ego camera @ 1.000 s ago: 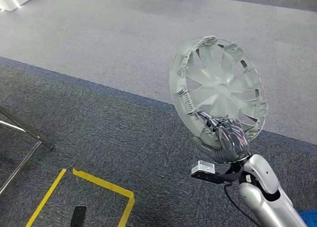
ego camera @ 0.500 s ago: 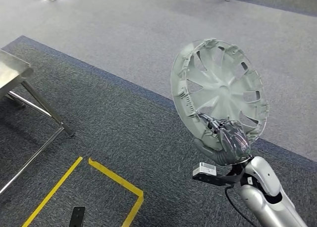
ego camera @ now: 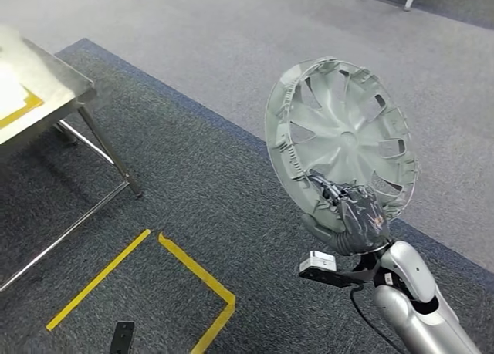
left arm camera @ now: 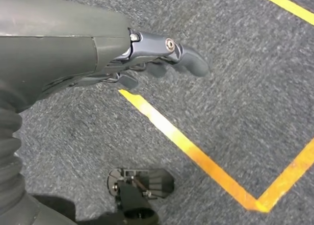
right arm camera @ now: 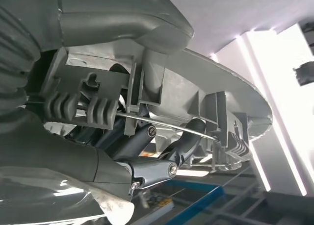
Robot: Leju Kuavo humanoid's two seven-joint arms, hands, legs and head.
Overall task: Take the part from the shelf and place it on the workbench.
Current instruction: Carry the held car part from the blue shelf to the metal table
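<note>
Over grey carpet (ego camera: 192, 69), the right hand (ego camera: 355, 219) grips the part (ego camera: 340, 134); the left hand (left arm camera: 122, 58) hangs empty, fingers loosely apart

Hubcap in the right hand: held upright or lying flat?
Upright, roughly. The hubcap stands on edge above the right hand, which grips its lower rim; its ribbed inner face with the spokes faces the head camera.

Grey round spoked part (ego camera: 340, 138), wheel-cover shaped, upright on edge above carpet. Held at lower rim. Workbench (ego camera: 35, 99) corner well apart.
</note>
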